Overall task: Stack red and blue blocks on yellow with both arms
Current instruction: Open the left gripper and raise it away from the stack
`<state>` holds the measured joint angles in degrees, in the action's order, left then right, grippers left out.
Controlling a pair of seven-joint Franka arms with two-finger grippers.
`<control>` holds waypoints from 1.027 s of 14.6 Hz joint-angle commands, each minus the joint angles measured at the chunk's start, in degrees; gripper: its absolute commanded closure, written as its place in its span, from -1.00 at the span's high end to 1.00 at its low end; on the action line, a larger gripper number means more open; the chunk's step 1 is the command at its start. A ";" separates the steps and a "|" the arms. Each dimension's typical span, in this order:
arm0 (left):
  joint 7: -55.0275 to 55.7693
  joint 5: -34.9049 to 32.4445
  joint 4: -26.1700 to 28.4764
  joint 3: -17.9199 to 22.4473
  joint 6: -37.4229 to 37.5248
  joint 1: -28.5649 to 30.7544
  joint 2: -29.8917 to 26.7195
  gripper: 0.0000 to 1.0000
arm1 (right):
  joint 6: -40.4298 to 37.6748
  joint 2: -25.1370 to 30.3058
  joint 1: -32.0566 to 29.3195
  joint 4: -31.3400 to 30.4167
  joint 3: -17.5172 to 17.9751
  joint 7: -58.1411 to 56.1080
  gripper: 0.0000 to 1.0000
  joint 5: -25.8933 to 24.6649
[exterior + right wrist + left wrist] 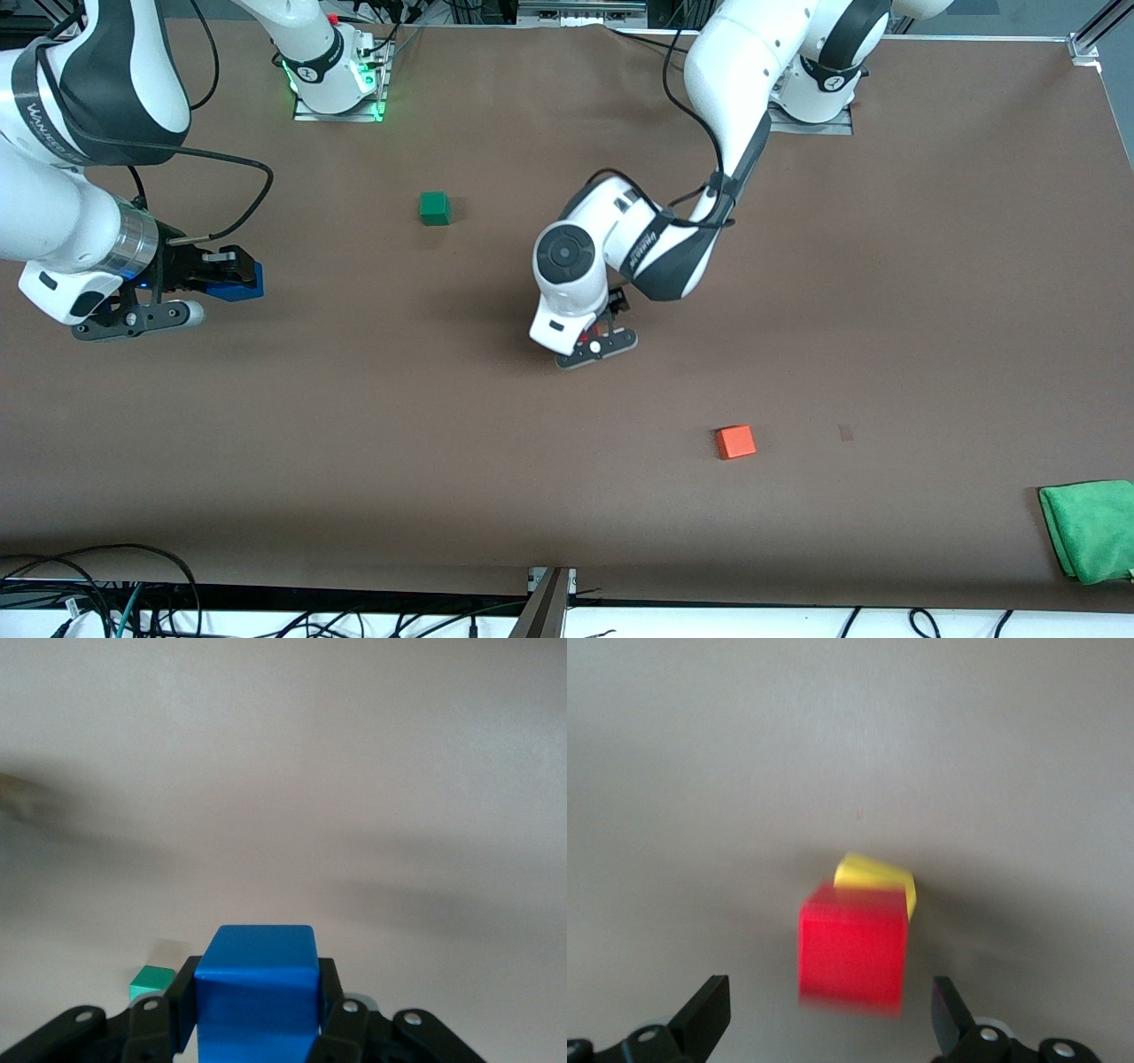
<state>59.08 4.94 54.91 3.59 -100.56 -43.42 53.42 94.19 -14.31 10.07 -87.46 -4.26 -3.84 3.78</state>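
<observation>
Left wrist view: red block (852, 948) on yellow (873, 875) | fingers (709, 1014) apart

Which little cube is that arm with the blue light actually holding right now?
Follow the right arm to the right gripper, up over the brown table at that arm's end. Its shut fingers clamp the blue block, the only blue cube and the only one off the table.

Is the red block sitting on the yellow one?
Yes. The red block rests on the yellow block, with the left hand open around it.
</observation>
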 commanded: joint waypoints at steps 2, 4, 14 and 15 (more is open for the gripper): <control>2.35 2.88 -2.69 0.37 9.06 -2.63 -7.27 1.00 | -1.29 -0.10 -0.05 1.42 -0.04 0.85 -0.32 0.79; 3.84 3.06 -3.05 0.37 9.07 -2.90 -8.15 1.00 | -1.29 -0.10 -0.05 1.42 -0.04 0.85 -0.32 0.79; -13.19 4.29 -2.35 0.98 29.36 7.81 -22.30 1.00 | -1.29 -0.10 1.00 1.33 -0.04 0.94 -0.32 0.88; -15.73 4.29 -2.35 0.90 31.11 9.39 -23.00 1.00 | -1.29 -0.10 0.91 1.24 -0.13 0.94 -0.32 0.88</control>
<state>47.34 7.94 51.17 4.43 -71.96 -35.46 32.39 94.16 -14.31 10.87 -87.38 -4.22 -3.80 3.80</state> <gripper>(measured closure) 0.000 0.445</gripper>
